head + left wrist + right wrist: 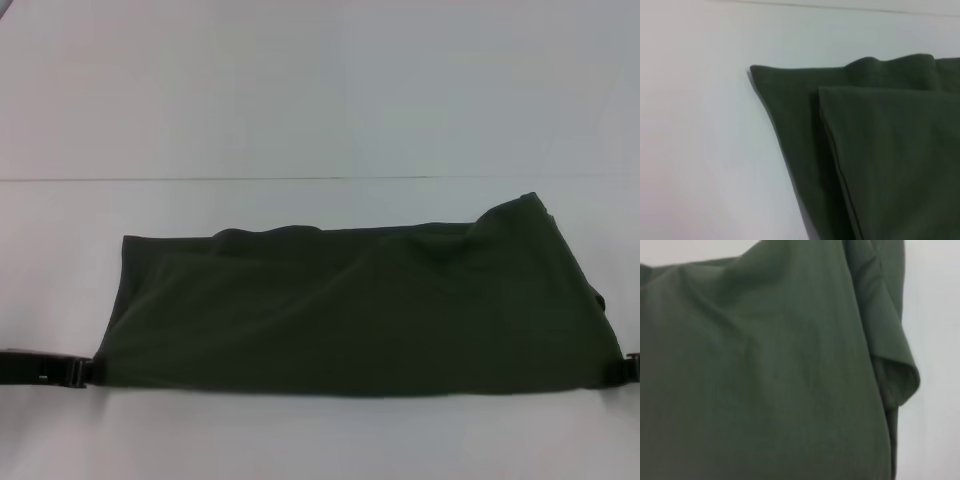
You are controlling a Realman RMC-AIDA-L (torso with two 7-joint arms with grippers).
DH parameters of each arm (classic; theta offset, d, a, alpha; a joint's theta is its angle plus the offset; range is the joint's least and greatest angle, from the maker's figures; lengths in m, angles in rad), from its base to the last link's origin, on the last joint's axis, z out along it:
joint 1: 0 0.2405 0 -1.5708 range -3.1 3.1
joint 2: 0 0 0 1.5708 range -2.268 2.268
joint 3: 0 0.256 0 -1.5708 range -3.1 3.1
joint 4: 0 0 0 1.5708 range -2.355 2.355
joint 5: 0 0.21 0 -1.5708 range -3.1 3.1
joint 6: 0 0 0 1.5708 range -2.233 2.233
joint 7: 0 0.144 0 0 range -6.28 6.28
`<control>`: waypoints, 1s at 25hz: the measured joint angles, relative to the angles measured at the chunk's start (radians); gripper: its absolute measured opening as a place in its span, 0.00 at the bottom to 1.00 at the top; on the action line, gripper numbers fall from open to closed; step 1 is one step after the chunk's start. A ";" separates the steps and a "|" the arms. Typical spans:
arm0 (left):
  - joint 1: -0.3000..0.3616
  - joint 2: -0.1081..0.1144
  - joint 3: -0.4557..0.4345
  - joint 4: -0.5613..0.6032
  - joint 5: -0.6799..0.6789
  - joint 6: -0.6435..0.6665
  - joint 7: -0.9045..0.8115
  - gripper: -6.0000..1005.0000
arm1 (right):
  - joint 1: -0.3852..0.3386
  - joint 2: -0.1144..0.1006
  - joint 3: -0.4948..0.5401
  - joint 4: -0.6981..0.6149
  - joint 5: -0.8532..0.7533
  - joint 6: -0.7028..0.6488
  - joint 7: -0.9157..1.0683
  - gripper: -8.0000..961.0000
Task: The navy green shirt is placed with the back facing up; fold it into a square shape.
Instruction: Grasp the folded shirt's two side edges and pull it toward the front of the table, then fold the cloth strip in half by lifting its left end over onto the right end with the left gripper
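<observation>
Large dark olive-green cotton shirt (360, 310) lies on the white counter (300, 100), already doubled over into a wide band: the left wrist view shows one hemmed layer resting on top of another, its edge set in from the under layer's edge. The band sits in the nearer half of the counter, roughly 6 o'clock from the centre. Its long axis runs 9 to 3 o'clock, with the short dimension along 12 to 6. The corner toward 1 o'clock is humped up and bulges past the rest of the far edge. The right wrist view shows a loose curled flap of cloth at that end, probably a sleeve. I cannot tell from these views which end is collar and which is hem. Left end effector (85, 372) sits at the near corner toward 8 o'clock, right end effector (628, 368) at the near corner toward 4 o'clock, each just at the edge of the cloth. Judged reason: a hold at both near corners keeps the band taut and level so the next fold lands square. Only dark stubs show at the frame edges; whether either one is clenched on fabric or released, I cannot tell. Judged remaining work: fold the band across its length to make a square.
</observation>
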 joint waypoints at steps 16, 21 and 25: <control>-0.013 0.013 -0.189 0.071 -0.135 0.045 0.042 0.33 | -0.010 -0.014 0.230 -0.052 0.280 -0.078 -0.144 0.41; -0.123 0.036 -0.156 -0.072 -0.185 -0.068 0.091 0.54 | 0.022 -0.008 0.223 -0.052 0.309 -0.062 -0.213 0.60; -0.216 0.053 -0.075 -0.203 -0.150 -0.220 0.094 0.68 | 0.038 -0.004 0.212 -0.046 0.306 -0.057 -0.227 0.76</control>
